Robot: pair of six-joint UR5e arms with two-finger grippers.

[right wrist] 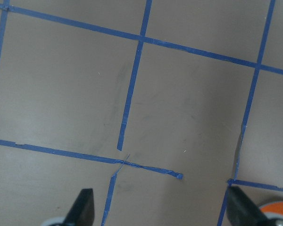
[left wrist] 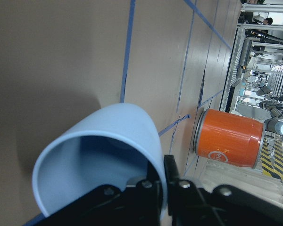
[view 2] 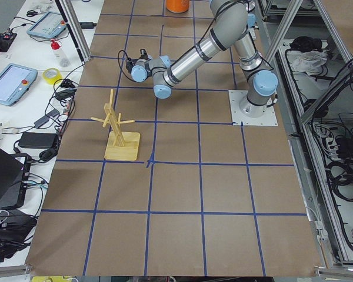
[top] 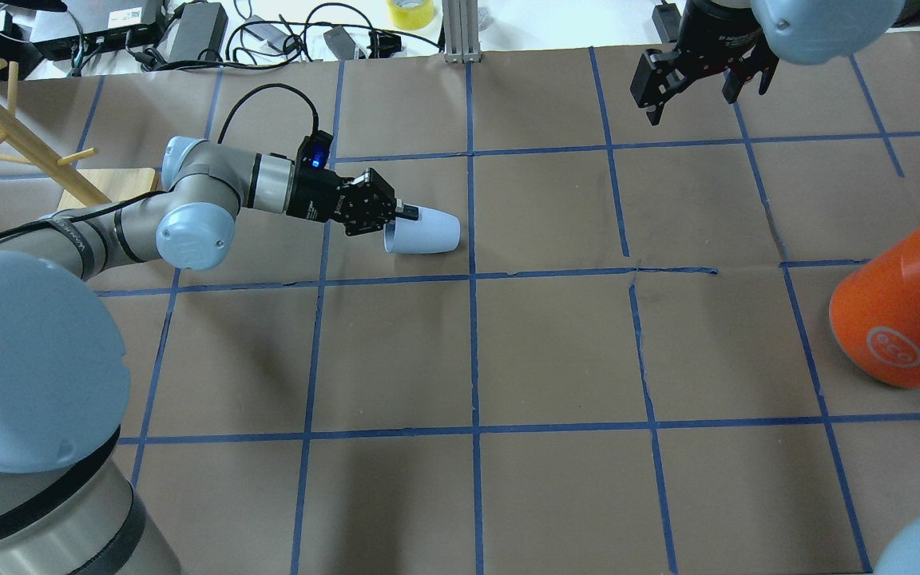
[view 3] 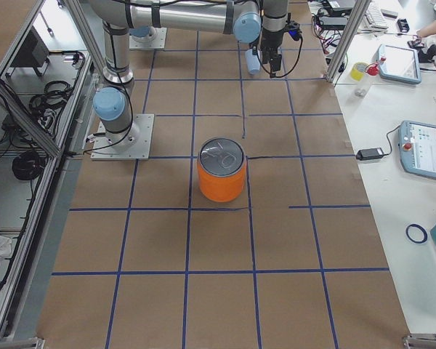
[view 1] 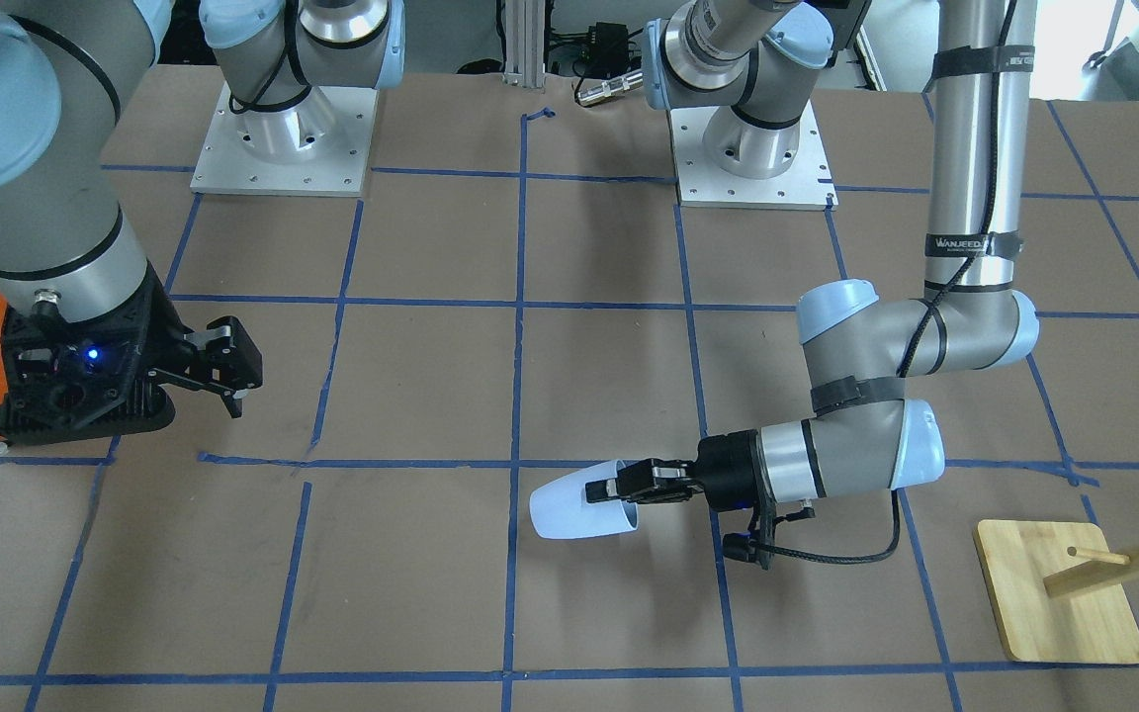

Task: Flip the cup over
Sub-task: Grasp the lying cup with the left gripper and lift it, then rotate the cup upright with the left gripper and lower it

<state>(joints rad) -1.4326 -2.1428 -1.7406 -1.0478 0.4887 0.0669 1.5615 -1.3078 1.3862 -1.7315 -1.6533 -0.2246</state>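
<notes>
Pale blue-white, the cup [view 1: 569, 512] lies on its side just below the middle of the front-facing view, base to the frame's left and open mouth to the right. The left gripper [view 1: 617, 488] pinches its rim: the left wrist camera shows one finger inside the mouth and the other against the outer wall, pressed onto the thin edge. Whether the cup's lower side touches the table [top: 556, 343] or hangs just above it, I cannot tell.

By my reading the flip is about half done. The cup is grasped and turned to horizontal, and what remains is to finish the rotation, stand it down and let go.

The right gripper [top: 690, 96] holds nothing, its fingers spread wide at the upper right of the overhead view, well apart from the cup.

Brown paper covers the table, marked into squares by blue tape [top: 473, 351] that is torn and crooked in places. An orange can [top: 899, 319] with a silver top stands at the overhead view's right edge; a wooden peg rack [view 1: 1059, 593] sits at the front-facing view's lower right. Cables [top: 268, 32] and a yellow tape roll [top: 404, 12] lie along the overhead view's top edge.
</notes>
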